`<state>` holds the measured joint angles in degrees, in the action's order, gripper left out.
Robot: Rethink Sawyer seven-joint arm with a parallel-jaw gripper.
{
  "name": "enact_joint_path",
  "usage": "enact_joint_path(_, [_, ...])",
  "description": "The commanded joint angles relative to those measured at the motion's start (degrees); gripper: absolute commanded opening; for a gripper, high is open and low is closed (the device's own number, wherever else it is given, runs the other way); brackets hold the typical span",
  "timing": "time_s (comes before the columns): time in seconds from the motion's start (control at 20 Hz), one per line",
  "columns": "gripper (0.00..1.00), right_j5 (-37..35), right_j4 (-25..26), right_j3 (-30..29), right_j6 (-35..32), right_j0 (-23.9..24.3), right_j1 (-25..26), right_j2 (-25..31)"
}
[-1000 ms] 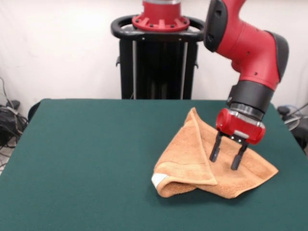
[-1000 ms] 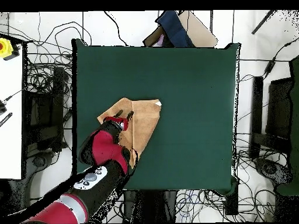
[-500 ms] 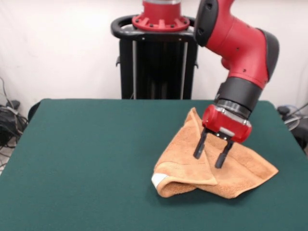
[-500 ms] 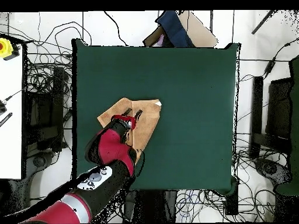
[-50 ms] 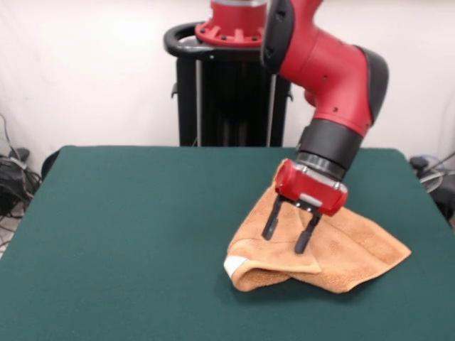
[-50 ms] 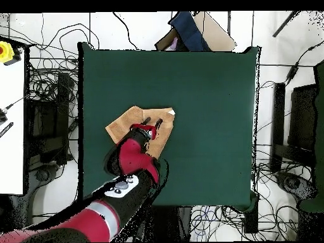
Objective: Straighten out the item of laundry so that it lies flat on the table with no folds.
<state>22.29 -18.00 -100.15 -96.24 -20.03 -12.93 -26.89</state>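
Item: towel (image 5: 341, 249), orange-tan terry cloth, lying crumpled on the green bench (image 5: 128, 234) toward the side where the arm descends; in the overhead view it sits just left of the centre of the bench. Condition: folded over itself, an upper flap lapping a lower layer, with a rolled edge and a small white tag (image 5: 233, 266) at the near corner in the front view; not flat. Item: end effector (image 5: 288, 233), red housing with two dark fingers (image 5: 271, 221), jaws parted and holding nothing, tips poised just above the upper flap near its fold. Change noted: over the last second the end effector has travelled sideways across the towel, from above the outer portion of the cloth toward the folded flap and tagged corner, staying open throughout; the towel itself has not shifted. Assessment: this reads as positioning for a pinch on the folded layer, so unfolding has not yet begun and the task remains at an early stage.
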Motion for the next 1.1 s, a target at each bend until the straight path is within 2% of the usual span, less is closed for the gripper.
enact_joint_path(0.05, [1.00,-1.48,5.35,1.89,-12.58,5.16,-1.29,14.04])
enact_joint_path(0.3, [1.00,-3.77,6.94,1.05,-12.41,7.68,-2.62,17.18])
enact_joint_path(0.45, [1.00,-5.23,5.75,0.69,-11.90,7.27,-3.01,17.02])
enact_joint_path(0.85, [1.00,-14.42,-3.77,1.63,-9.37,-0.58,-2.64,8.78])
enact_joint_path(0.95, [1.00,-15.46,-4.74,1.93,-9.15,-1.55,-2.45,7.62])
enact_joint_path(1.1, [1.00,-12.86,-4.10,2.19,-9.77,-1.23,-1.73,8.00])
